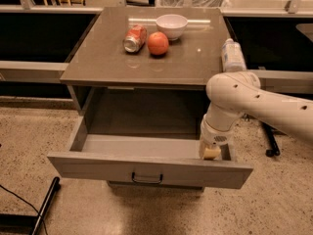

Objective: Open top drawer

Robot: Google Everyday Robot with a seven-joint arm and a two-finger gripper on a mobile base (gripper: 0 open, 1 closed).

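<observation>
The top drawer [146,168] of the grey-beige cabinet stands pulled far out toward me, its inside bare. Its flat front panel carries a small dark loop handle [146,179] at centre. My gripper [211,152] hangs from the white arm [244,99] at the right and reaches down inside the drawer's right end, just behind the front panel. The two lower drawers are hidden beneath the open one.
On the cabinet top [107,62] lie a tipped red can [135,37], an orange [158,43], a white bowl [171,25] and a plastic bottle [232,56] at the right edge. A dark pole [44,204] and cable lie on the speckled floor at left.
</observation>
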